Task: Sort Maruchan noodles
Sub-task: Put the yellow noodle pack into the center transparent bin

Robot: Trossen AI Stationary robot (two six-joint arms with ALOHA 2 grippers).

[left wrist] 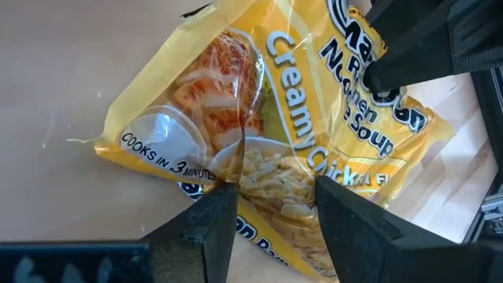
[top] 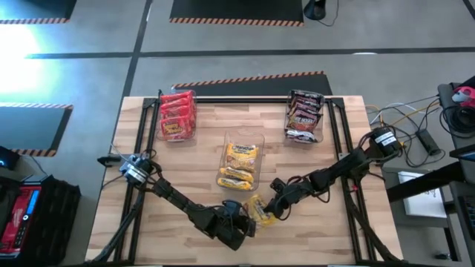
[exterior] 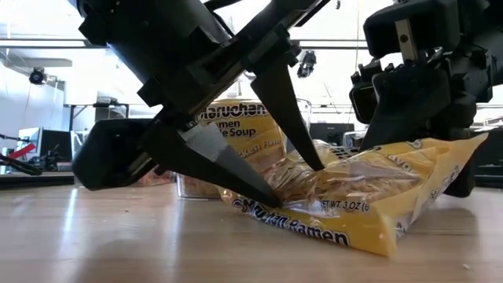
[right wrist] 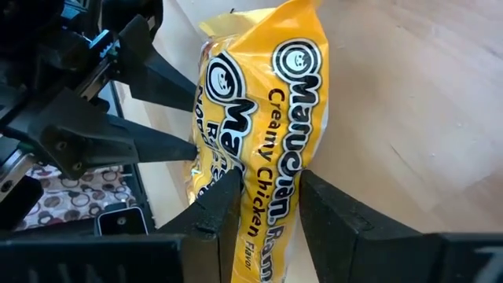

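Yellow packet [top: 260,211] lies near the table's [top: 185,163] front edge, just in front of the middle bin [top: 243,159], which holds more yellow packets [top: 239,165]. Left gripper [top: 249,222] sits on the packet's front-left side; in the left wrist view its fingers [left wrist: 211,224] straddle one edge of the packet [left wrist: 299,134], pinching the crinkled wrapper between the tips. Right gripper [top: 273,208] meets the same packet from its right side; in the right wrist view its fingers [right wrist: 220,212] close on the packet's [right wrist: 283,118] opposite end, wrapper caught between them. Low view: packet [exterior: 354,204] is tilted, the end by the left gripper [exterior: 279,189] touching the table [exterior: 118,244], the far end raised where the right gripper [exterior: 440,157] has it. Behind the middle bin, a left bin [top: 177,115] holds red packets [top: 177,113] and a right bin [top: 305,116] holds dark packets [top: 303,113], both at the table's back edge.
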